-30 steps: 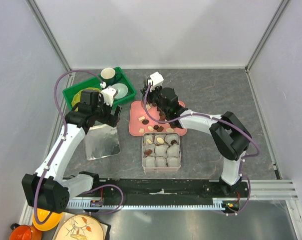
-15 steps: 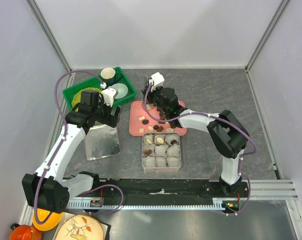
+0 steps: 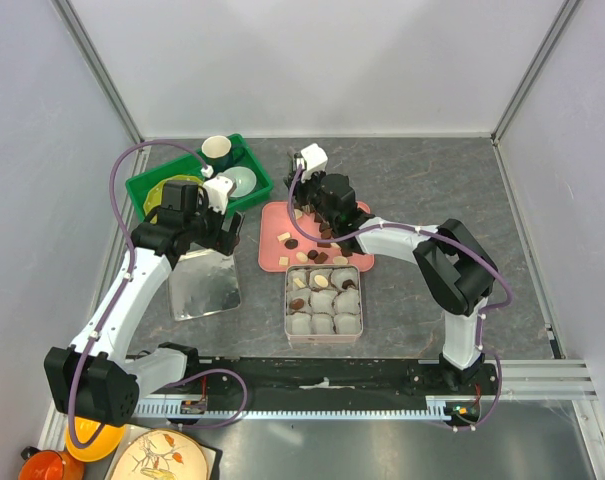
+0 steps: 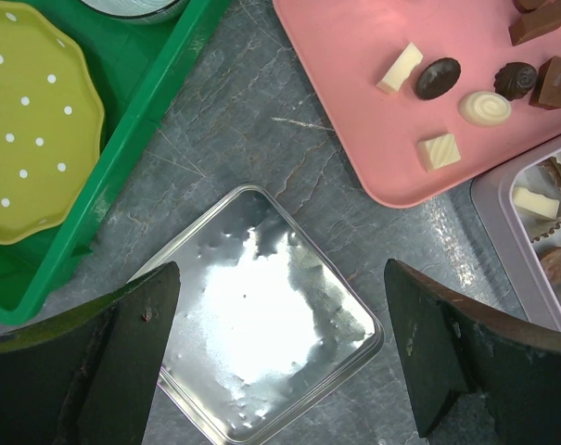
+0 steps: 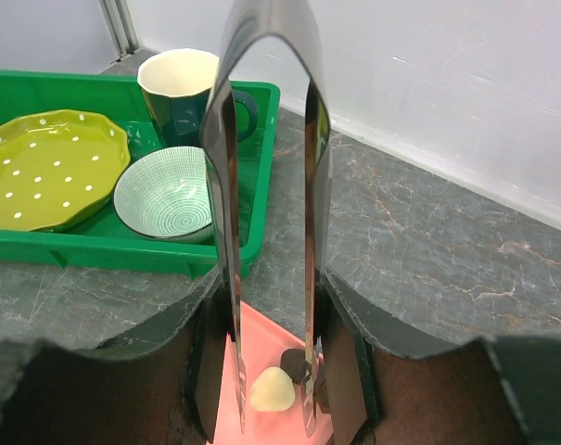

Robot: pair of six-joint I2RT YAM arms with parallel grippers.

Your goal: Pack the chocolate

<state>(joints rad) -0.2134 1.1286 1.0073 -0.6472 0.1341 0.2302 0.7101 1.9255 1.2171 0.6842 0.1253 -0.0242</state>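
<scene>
Several chocolates (image 3: 292, 243), dark brown and cream-white, lie on a pink tray (image 3: 272, 258). A few more sit in paper cups in the square tin (image 3: 287, 300). My right gripper (image 3: 322, 207) is shut on metal tongs (image 5: 308, 139) over the tray's far part. The tong tips straddle a cream-white chocolate (image 5: 272, 390), with a dark piece (image 5: 294, 365) by the right tip. My left gripper (image 4: 280, 297) is open and empty, above the silver lid (image 4: 261, 324). The left wrist view also shows chocolates (image 4: 438, 78) on the tray (image 4: 354, 74).
A green bin (image 3: 147, 190) at the back left holds a yellow dotted plate (image 4: 30, 120), a patterned bowl (image 5: 164, 195) and a dark mug (image 5: 183, 88). The tin's corner (image 4: 503, 195) shows at the right of the left wrist view. White walls surround the table.
The right arm's elbow has shifted slightly and the tongs have settled over the tray's far part. The left arm has not moved.
</scene>
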